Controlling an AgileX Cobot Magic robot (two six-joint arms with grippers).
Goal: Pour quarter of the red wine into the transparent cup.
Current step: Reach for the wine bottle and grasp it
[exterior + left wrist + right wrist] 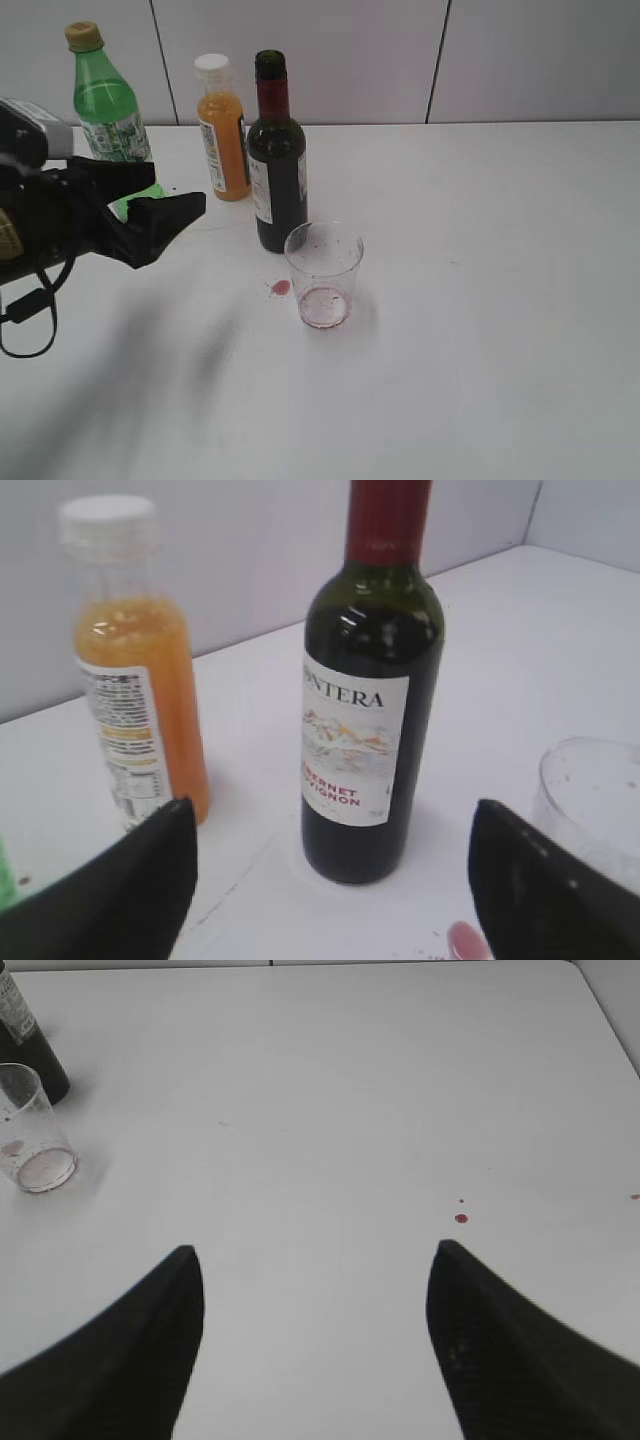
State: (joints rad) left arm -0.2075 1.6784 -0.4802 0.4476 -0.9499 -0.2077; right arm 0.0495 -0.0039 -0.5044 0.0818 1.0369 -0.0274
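- Exterior view shows the pour not yet begun, by my judgement: the dark green-black glass wine bottle with red foil neck and white label [275, 160] stands upright on the white table [480, 300], its mouth uncapped as far as I can tell.
- Just in front of it, near but seemingly not touching, stands the small clear plastic tumbler [323, 273], holding only a reddish film at the bottom and specks on its wall.
- A small red wine splash [280, 287] lies on the table beside the tumbler.
- Left to do: grasp the bottle, lift, tilt over the tumbler, pour a quarter, set it back.
- My left gripper [160, 215] hovers left of the bottle, fingers spread wide and holding nothing; in the left wrist view the bottle sits framed between them, so I judge I am lined up for the grasp.
- My right gripper [315, 1350] hangs over bare table well apart from the tumbler, fingers wide apart and empty.
- An orange juice bottle with white cap [224, 130] and a green plastic soda bottle [105, 100] stand behind, not part of the job.
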